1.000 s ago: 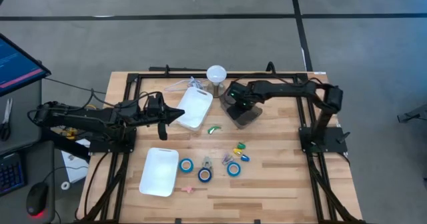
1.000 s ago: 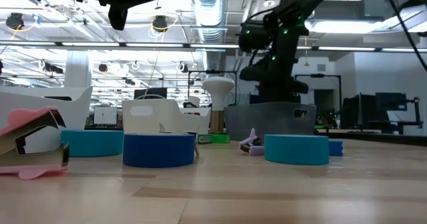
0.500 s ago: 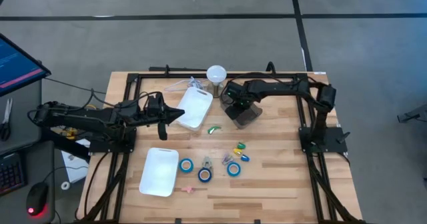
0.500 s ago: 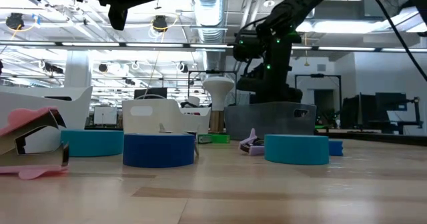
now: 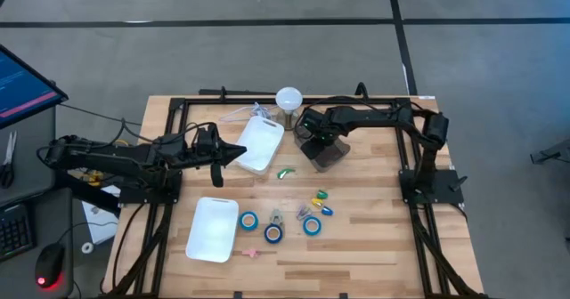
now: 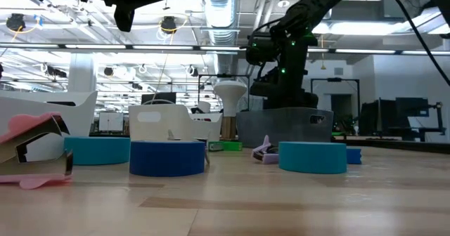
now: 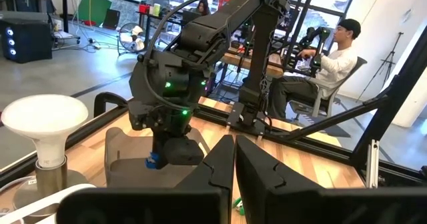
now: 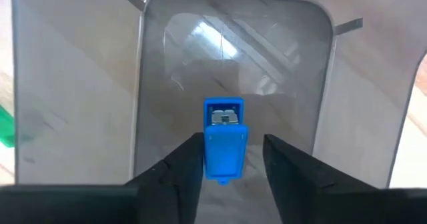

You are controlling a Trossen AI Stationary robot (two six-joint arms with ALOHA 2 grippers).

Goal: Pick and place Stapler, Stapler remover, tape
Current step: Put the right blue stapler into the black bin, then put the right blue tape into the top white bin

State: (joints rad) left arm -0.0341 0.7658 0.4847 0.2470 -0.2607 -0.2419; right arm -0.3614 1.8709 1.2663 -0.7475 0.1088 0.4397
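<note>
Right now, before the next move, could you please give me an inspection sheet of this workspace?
Surface: wooden table, black frame around it.
Job's things: blue stapler at the right gripper, above the grey bin; three blue tape rolls lying on the table.
Clutter: two white trays, white lamp, green piece, small coloured items.
Grippers: left gripper shut, at the farther tray's edge; right gripper over the bin.
Cables: black cable looped along the right arm.
Surroundings: seated person; monitor.

The grey bin [image 8: 233, 71] lies open below the right end effector [image 8: 225, 159], the white lamp [image 5: 289, 99] crowding just beside.
</note>
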